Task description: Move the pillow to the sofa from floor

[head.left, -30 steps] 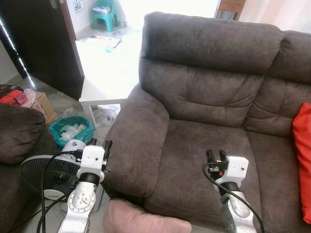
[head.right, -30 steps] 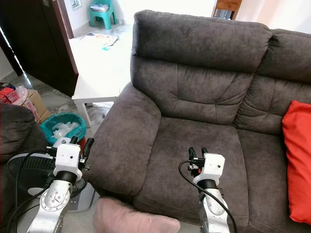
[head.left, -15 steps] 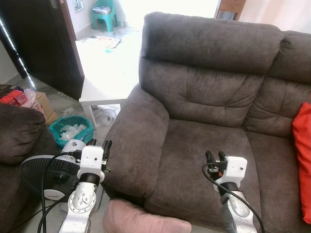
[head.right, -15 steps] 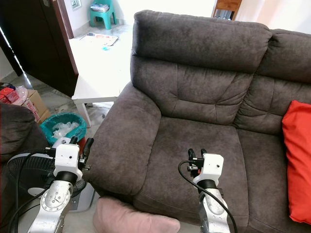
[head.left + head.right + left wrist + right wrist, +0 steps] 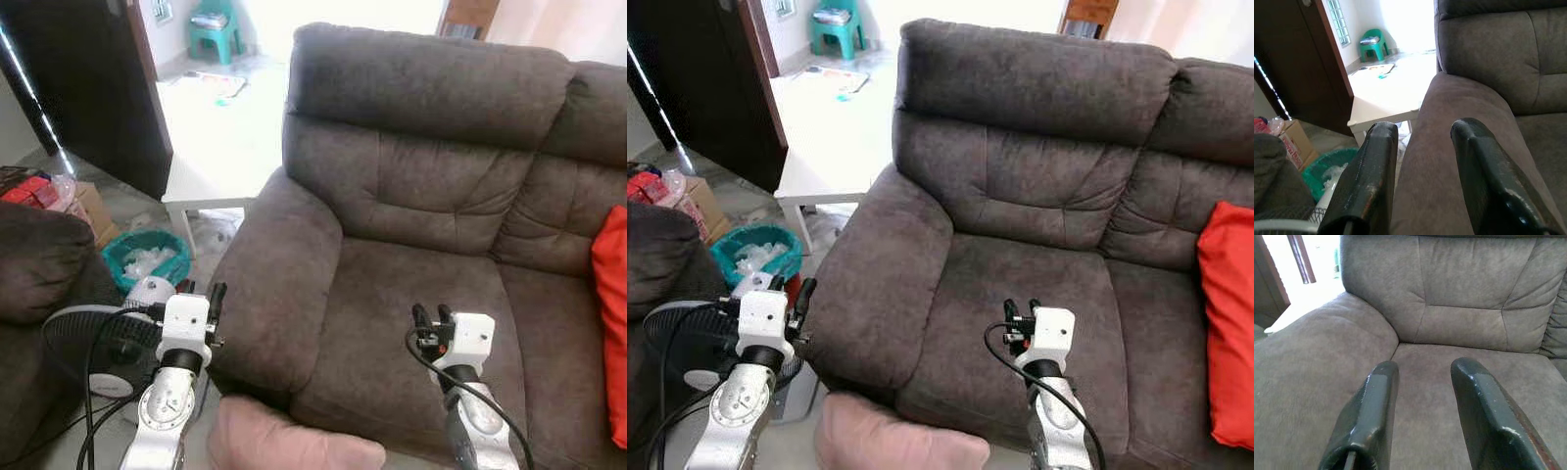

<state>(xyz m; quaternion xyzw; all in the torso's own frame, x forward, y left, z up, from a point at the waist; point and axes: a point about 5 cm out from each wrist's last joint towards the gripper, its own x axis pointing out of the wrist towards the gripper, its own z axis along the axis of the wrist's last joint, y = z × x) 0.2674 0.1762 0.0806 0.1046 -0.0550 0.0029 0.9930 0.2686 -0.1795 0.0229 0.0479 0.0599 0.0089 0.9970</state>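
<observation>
Pink pillow (image 5: 294,443) cut off by the lower edge, far end tucked under the sofa (image 5: 411,196) front. Red cushion (image 5: 1227,323) cropped at the right edge. Black fan (image 5: 93,343) partly hidden behind the left arm's cables. Contents of the green bin (image 5: 147,262) too small to identify.

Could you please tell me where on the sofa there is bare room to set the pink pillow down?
The brown seat cushion is bare, bordered by the armrest, the backrest and the red cushion; the right claw hovers over its front. The pink pillow lies below. Left of the armrest it is crowded: fan, green bin, left claw.
</observation>
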